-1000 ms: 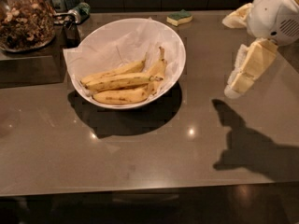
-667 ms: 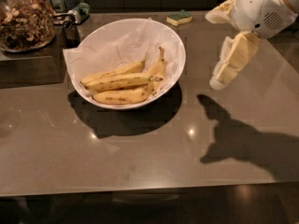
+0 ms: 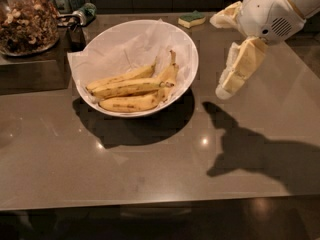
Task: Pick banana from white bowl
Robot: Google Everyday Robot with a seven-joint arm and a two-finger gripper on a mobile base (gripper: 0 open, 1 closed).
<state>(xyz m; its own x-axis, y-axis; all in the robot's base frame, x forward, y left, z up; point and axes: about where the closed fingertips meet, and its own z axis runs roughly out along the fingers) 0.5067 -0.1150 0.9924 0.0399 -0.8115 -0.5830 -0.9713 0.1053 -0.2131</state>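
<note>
The white bowl, lined with crinkled white paper, stands on the brown counter left of centre. Three speckled yellow bananas lie in its front half. The banana in the middle is long, with a dark streak and a dark tip at its right end. One banana lies in front of it and another behind it. My gripper hangs in the air just right of the bowl's rim, above the counter. Its cream fingers are spread open, one finger pointing down, and it holds nothing.
A glass jar of nuts stands at the back left on a dark raised block. A green and yellow sponge lies at the back behind the bowl. The counter's front edge runs along the bottom.
My gripper has moved left, from the right edge of the view to just beside the bowl's right rim. Its shadow on the counter has moved left with it. The bananas have not moved.
</note>
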